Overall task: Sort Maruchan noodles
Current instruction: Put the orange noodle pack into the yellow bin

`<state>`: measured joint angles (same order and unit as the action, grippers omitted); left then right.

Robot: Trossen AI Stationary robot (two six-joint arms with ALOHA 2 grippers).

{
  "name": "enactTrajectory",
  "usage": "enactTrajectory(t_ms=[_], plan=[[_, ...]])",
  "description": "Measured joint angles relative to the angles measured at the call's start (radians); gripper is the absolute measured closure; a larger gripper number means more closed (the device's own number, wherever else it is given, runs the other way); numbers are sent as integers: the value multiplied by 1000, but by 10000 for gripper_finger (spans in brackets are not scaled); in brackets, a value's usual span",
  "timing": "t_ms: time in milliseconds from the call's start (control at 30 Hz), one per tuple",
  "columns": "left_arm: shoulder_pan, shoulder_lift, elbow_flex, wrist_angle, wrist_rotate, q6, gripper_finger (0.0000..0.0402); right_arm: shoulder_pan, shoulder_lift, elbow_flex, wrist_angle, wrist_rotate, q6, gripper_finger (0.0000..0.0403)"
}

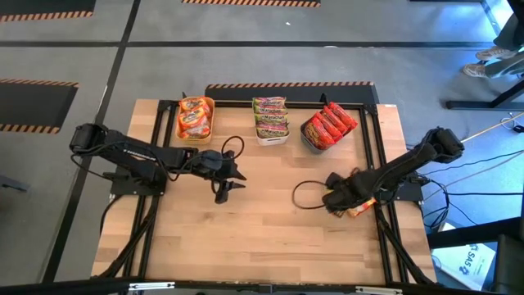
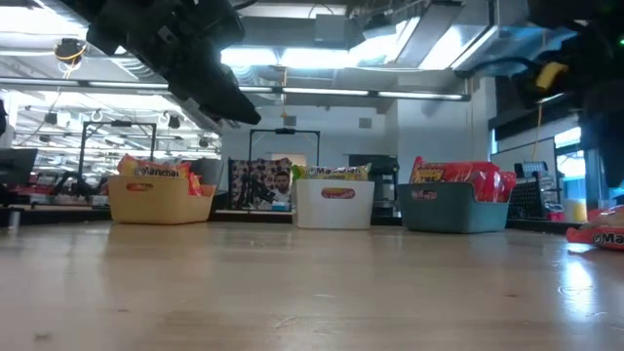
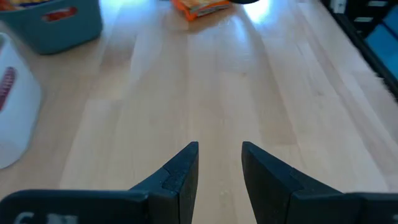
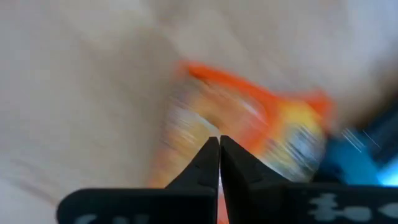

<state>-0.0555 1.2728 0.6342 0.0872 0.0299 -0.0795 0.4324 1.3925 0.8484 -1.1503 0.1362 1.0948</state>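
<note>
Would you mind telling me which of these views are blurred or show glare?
Right wrist view: the orange packet and the wood behind the shut right tool are smeared by blur. Left wrist view: pale glare across the table near its far end. Low view: bright ceiling lights, dark arm silhouettes. High view: evenly lit.

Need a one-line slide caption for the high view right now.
Right gripper shut at the last orange noodle packet; left gripper waits open mid-table, three bins filled.
</note>
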Motion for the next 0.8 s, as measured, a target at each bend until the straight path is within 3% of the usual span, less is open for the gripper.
enactTrajectory(t_ms=[133,267,433,800], plan=[[0,0,0,6,-23,0,285,0,-6,-40,-191,-92,99,402],[0,0,0,8,-22,2,285,0,-3,-144,-65,-170,115,403],[0,0,0,11,-22,2,285,0,48,-115,10,-68,71,403],[0,0,1,15,-21,2,285,-8,160,-100,608,149,-346,403]])
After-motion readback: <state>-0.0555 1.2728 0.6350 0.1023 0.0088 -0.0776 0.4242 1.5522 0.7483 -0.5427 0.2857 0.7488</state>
